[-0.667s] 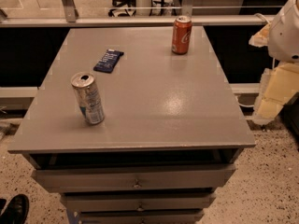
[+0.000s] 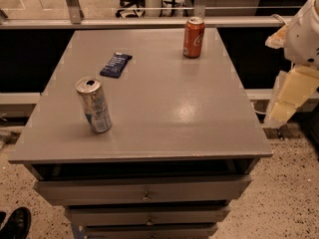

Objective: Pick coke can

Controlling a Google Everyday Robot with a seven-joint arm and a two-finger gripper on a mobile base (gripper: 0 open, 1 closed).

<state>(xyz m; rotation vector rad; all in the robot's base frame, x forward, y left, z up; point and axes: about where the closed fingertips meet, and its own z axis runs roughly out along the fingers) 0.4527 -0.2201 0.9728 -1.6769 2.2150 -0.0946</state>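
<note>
Nothing on the table has shifted since the earlier frame; the coke can, the other can and the packet occupy the same positions, and the gripper remains at the right edge of the view.

The coke can [image 2: 193, 37] stands upright near the far edge of the grey table [image 2: 164, 123], right of centre. Its silver top rim faces up and its white lettering faces the camera. Nothing touches it.

A flat dark-blue packet [image 2: 115, 64] lies to its left, well apart from it and slightly nearer the camera. A silver-and-blue can [image 2: 93, 105] stands near the front left corner, tilted slightly, with its top opened.

The gripper [image 2: 291, 96] hangs beyond the right side of the table, off the surface and well apart from the coke can. It holds nothing visible. It is fully open.

Grey drawers [image 2: 144, 189] sit below the tabletop. A speckled floor [image 2: 289, 198] surrounds the unit, and a black shoe [image 2: 16, 223] shows at the lower left corner
</note>
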